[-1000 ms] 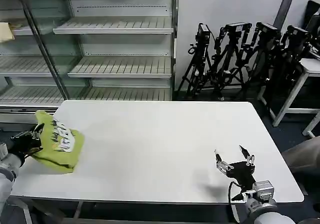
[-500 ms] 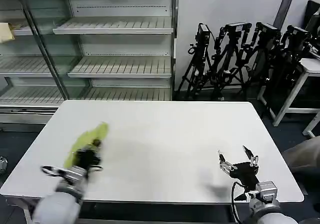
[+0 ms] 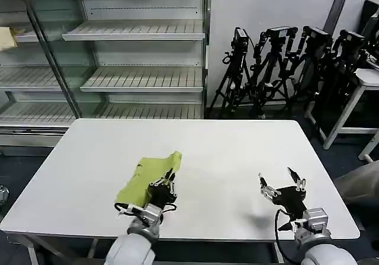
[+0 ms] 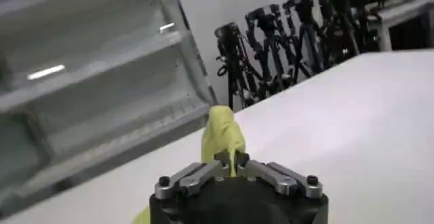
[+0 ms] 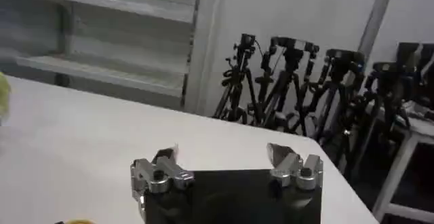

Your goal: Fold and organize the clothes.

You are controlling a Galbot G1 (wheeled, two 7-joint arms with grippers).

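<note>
Now left gripper (image 3: pixel 170 179) pinches soft, bunched lime T-shirt (image 3: pixel 145 179) w/ closed jaws.

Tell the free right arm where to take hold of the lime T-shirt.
Grip the raised far tip of the T-shirt, coming from the robot's right. The left end effector is shut on its near-right edge, so that bunched tip is the free part toward the open right end effector, which hovers over the table.
</note>
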